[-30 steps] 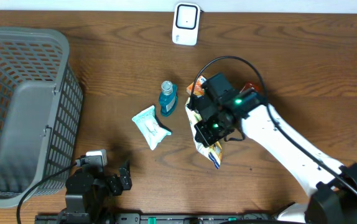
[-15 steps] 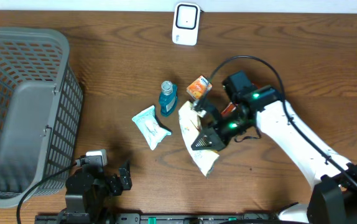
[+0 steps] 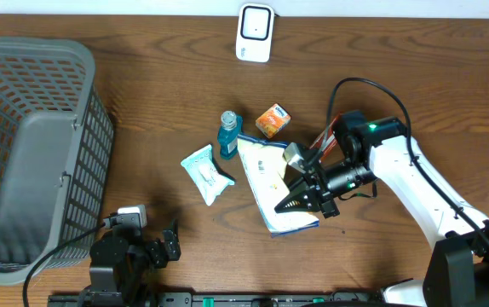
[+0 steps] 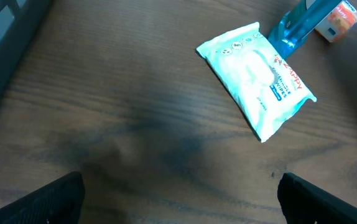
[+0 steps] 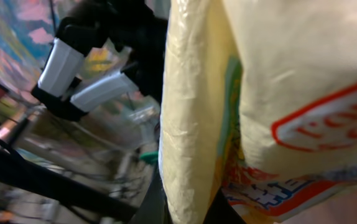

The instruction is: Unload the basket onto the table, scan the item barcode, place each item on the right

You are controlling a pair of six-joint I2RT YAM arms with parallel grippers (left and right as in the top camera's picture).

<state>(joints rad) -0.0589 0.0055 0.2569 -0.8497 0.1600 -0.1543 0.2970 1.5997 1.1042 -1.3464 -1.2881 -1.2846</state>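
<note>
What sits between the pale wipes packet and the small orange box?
A blue plastic bottle, between the pale wipes packet and the small orange box; the overhead view shows it.

A dark brown wooden table [image 3: 142, 94] with strong grain fills the view, its far edge meeting a pale strip [image 3: 415, 7], wall or floor I cannot tell. The light is soft, leaving faint smudged shadows.

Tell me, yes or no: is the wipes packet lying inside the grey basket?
No, the wipes packet lies on the bare table, off to the right of the grey basket.
</note>
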